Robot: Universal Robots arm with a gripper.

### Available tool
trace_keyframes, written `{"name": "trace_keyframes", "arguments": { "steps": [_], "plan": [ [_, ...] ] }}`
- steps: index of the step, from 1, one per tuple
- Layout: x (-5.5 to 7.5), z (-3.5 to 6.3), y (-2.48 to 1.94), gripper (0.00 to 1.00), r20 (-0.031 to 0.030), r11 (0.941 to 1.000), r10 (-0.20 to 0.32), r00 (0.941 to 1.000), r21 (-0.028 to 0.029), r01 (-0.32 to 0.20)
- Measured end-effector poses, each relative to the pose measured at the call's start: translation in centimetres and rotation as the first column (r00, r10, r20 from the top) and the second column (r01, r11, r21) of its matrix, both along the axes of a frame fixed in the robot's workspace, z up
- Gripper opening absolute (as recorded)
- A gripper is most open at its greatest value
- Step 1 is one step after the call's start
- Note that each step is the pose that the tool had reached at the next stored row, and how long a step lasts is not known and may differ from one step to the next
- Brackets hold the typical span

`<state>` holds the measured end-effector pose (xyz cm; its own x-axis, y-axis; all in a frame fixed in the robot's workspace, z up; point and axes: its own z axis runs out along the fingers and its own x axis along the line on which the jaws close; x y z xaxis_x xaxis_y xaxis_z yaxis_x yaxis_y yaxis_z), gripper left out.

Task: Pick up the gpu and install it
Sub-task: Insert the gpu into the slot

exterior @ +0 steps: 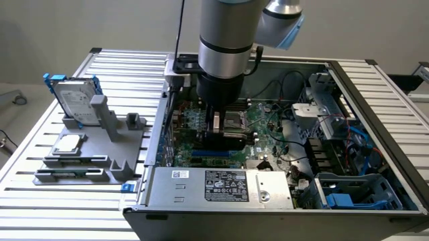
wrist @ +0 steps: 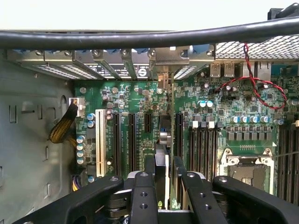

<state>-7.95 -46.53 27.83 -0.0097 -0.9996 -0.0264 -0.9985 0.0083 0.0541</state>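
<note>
While the drive (exterior: 75, 100) stands at the exterior view's left on the surface (exterior: 67, 216), the pincer (exterior: 218, 120) hangs inside the case (exterior: 201, 186), clenched on the gpu (exterior: 224, 139), edge-on over the board (wrist: 121, 100) slots (wrist: 132, 140). Contact unclear. Keep card upright, parallel to its slot, both ends level. Push straight down, evenly, no rocking.

Soft, even overhead light fills the exterior view; the motherboard (exterior: 194, 120) under the gripper (exterior: 218, 133) sits in the shadow of the arm (exterior: 228, 40). In the wrist view, the band beyond the cable (wrist: 140, 38) ahead of the gripper burns out white; the fingers (wrist: 142, 193) and gpu (wrist: 161, 161) read dark.
</note>
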Motion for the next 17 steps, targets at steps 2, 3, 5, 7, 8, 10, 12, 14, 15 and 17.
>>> {"name": "trace_keyframes", "arguments": {
  "steps": [2, 3, 5, 7, 8, 10, 12, 14, 15, 17],
  "plan": [
    [-0.01, -0.10, -0.01, 0.27, 0.0001, 1.0000, 0.000, 1.0000, 0.0001, 0.000],
    [-0.01, -0.15, -0.01, 0.27, 0.0001, 1.0000, 0.000, 1.0000, 0.0001, 0.000],
    [-0.02, -0.23, -0.03, 0.27, 0.0000, 1.0000, 0.001, 1.0000, -0.0001, -0.001],
    [-0.03, -0.28, -0.06, 0.27, 0.0001, 1.0000, 0.001, 1.0000, -0.0001, -0.001],
    [-0.03, -0.31, -0.08, 0.27, 0.0001, 1.0000, 0.001, 1.0000, 0.0000, -0.001],
    [-0.03, -0.40, -0.10, 0.27, 0.0001, 1.0000, 0.001, 1.0000, 0.0001, -0.001],
    [-0.03, -0.51, -0.11, 0.27, 0.0001, 1.0000, 0.002, 1.0000, 0.0000, -0.002],
    [-0.03, -0.61, -0.11, 0.27, 0.0001, 1.0000, 0.003, 1.0000, 0.0000, -0.003],
    [-0.03, -0.65, -0.11, 0.27, 0.0000, 1.0000, 0.003, 1.0000, 0.0000, -0.003],
    [-0.03, -0.71, -0.11, 0.27, 0.0000, 1.0000, 0.004, 1.0000, -0.0001, -0.004]
  ]
}}
